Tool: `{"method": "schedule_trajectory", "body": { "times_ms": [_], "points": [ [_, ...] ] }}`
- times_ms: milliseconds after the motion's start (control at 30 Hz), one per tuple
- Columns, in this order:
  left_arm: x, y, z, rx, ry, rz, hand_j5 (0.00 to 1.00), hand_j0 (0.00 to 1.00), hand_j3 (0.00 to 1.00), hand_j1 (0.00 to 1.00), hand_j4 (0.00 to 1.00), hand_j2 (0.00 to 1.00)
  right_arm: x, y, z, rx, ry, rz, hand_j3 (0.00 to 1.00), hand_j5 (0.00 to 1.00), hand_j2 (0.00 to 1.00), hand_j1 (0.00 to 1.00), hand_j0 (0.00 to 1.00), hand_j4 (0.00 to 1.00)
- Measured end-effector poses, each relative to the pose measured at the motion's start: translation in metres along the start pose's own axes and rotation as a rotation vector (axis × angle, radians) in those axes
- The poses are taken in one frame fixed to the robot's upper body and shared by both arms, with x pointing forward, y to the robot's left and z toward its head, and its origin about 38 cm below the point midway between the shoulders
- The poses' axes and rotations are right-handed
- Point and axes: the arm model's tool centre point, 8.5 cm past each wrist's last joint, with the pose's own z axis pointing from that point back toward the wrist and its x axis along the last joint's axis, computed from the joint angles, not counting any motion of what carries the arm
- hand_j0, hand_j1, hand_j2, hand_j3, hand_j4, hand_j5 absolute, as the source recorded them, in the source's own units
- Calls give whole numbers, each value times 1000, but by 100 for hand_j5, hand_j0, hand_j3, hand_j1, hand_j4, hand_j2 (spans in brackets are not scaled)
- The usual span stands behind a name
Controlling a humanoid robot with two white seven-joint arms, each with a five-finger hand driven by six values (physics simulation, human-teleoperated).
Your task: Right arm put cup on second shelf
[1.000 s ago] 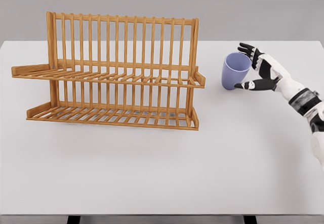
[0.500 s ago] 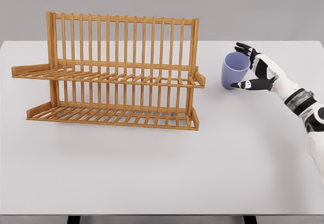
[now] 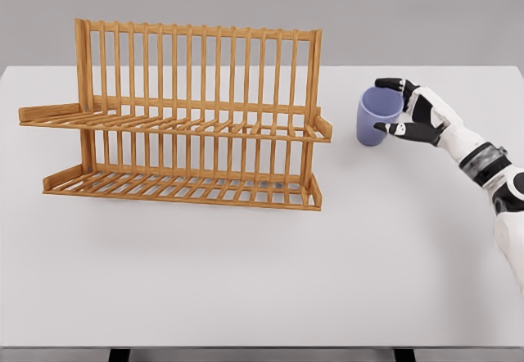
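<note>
A lilac cup point(image 3: 370, 120) stands upright on the white table point(image 3: 246, 272), to the right of the wooden rack. My right hand point(image 3: 381, 105) reaches it from the right. Its fingers point(image 3: 388, 84) curl around the far side of the rim and the thumb point(image 3: 388, 126) lies against the near side, so the hand is closed around the cup's right half. The two-tier wooden dish rack point(image 3: 184, 116) stands at the left, with its upper shelf point(image 3: 164, 123) and lower shelf point(image 3: 176, 186) both bare. The left arm does not show.
A gap of bare table separates the rack's right end point(image 3: 319, 124) from the cup. The table's far edge runs just behind the rack and the cup. The near edge point(image 3: 262, 346) runs along the bottom of the view.
My right hand has moved left onto the cup and its fingers and thumb have closed in around it. The cup has shifted slightly left.
</note>
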Motion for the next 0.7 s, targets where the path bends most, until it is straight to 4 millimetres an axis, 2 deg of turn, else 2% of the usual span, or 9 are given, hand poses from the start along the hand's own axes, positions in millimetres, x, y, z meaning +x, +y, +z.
{"method": "schedule_trajectory", "body": {
  "times_ms": [267,700],
  "points": [
    [0,0,0,0,0,0,100,100,100,100,100,100,4,-1,-1,1,-10,9,70,70,70,70,70,70],
    [0,0,0,0,0,0,100,100,100,100,100,100,23,-4,-3,4,-64,20,70,70,70,70,70,70]
  ]
}}
